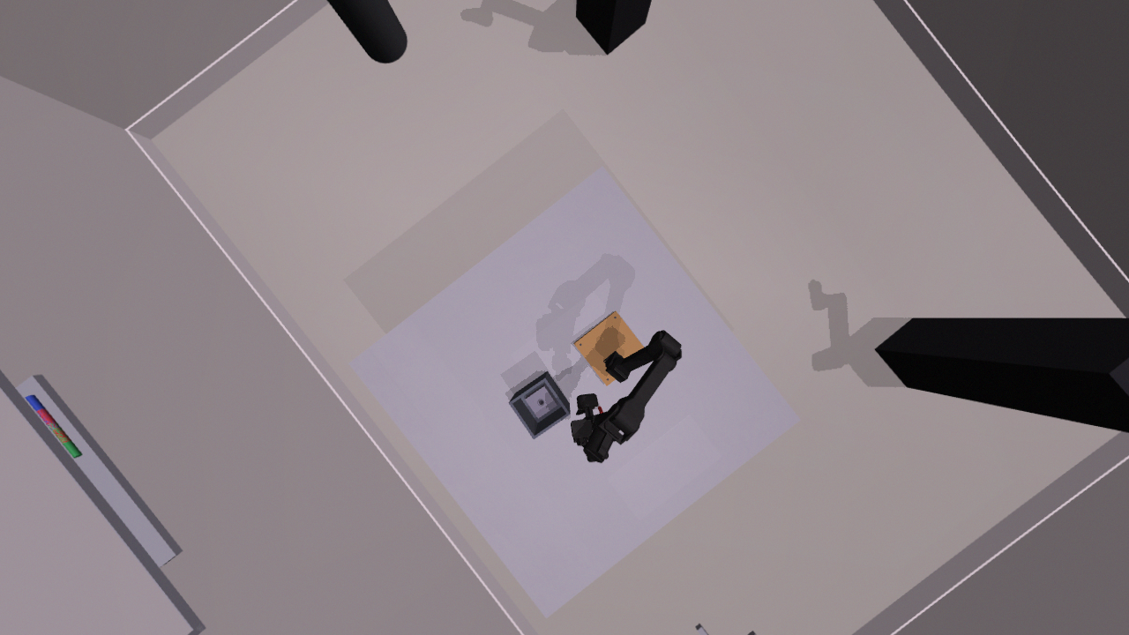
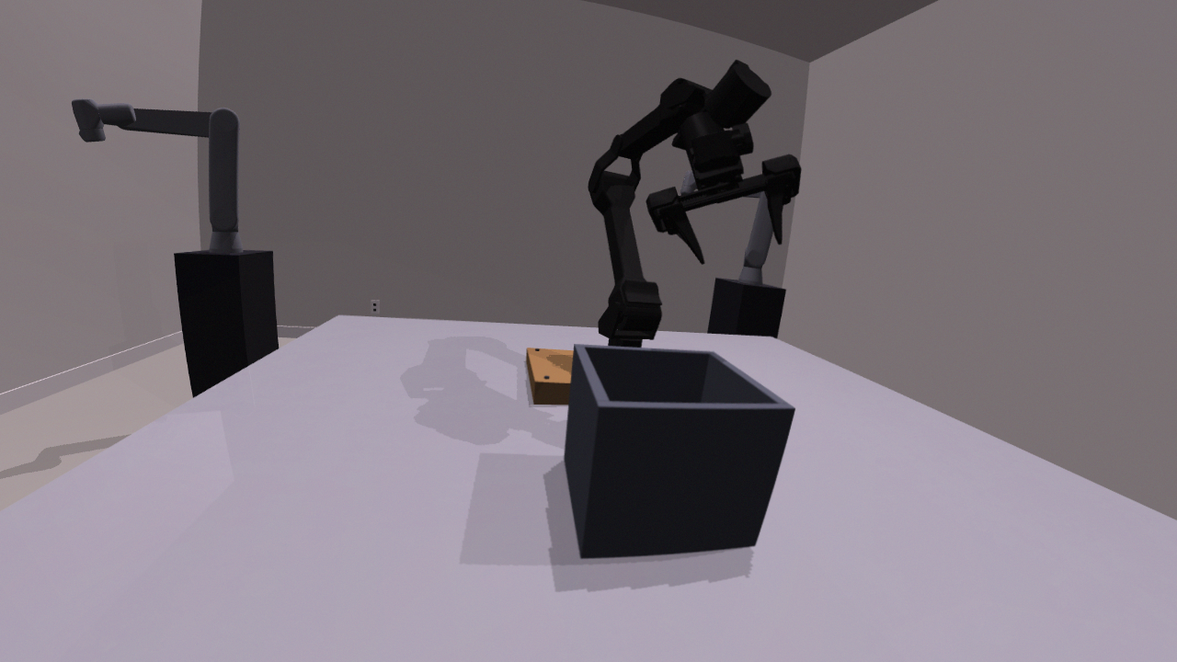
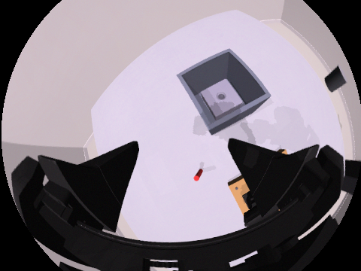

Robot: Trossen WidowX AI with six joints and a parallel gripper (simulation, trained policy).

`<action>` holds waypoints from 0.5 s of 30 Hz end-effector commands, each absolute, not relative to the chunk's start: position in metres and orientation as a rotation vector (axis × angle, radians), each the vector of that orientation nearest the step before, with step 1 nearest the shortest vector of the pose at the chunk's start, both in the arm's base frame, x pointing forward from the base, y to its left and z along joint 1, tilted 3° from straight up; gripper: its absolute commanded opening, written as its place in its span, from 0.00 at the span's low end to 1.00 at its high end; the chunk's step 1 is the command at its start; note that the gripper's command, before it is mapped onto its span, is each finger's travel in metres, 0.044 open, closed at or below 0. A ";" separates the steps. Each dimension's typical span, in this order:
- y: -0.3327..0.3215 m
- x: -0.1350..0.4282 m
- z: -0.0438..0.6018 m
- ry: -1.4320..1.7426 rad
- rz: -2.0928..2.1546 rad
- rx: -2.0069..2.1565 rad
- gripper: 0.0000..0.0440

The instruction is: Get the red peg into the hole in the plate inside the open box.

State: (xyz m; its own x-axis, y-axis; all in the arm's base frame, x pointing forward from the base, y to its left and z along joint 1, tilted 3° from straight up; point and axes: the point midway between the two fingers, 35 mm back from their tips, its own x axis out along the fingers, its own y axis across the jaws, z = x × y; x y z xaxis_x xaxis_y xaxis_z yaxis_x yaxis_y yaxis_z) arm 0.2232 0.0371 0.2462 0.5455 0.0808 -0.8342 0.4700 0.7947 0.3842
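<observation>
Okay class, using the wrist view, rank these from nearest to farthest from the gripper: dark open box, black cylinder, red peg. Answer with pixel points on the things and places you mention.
1. Red peg (image 1: 600, 410) (image 3: 198, 175): just below the gap between the fingertips in the picture.
2. Dark open box (image 1: 521, 419) (image 2: 679, 477) (image 3: 246, 69): above centre.
3. Black cylinder (image 1: 380, 35) (image 3: 335, 79): far right, beyond the table.

A big pale purple table (image 1: 474, 474) (image 2: 329, 510) (image 3: 158, 94) stands on a light floor (image 1: 750, 197) (image 2: 49, 419), with plain gray walls (image 2: 461, 165) (image 3: 75, 75) around.

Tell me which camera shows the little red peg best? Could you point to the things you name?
The wrist view: the red peg (image 1: 600, 409) (image 3: 198, 175) shows whole between the open fingers. The top view shows only a sliver beside the arm; the exterior view doesn't show it.
</observation>
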 end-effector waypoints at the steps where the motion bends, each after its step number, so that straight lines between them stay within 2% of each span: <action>1: 0.046 0.219 0.236 1.052 -0.266 0.682 1.00; 15: 0.076 0.198 0.198 1.315 -0.428 0.856 1.00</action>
State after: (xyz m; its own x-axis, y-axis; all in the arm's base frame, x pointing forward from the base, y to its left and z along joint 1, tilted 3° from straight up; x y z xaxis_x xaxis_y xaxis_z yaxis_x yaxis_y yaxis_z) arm 0.2025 0.0714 0.2059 0.2860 0.1789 -0.9414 0.6785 0.6559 0.3308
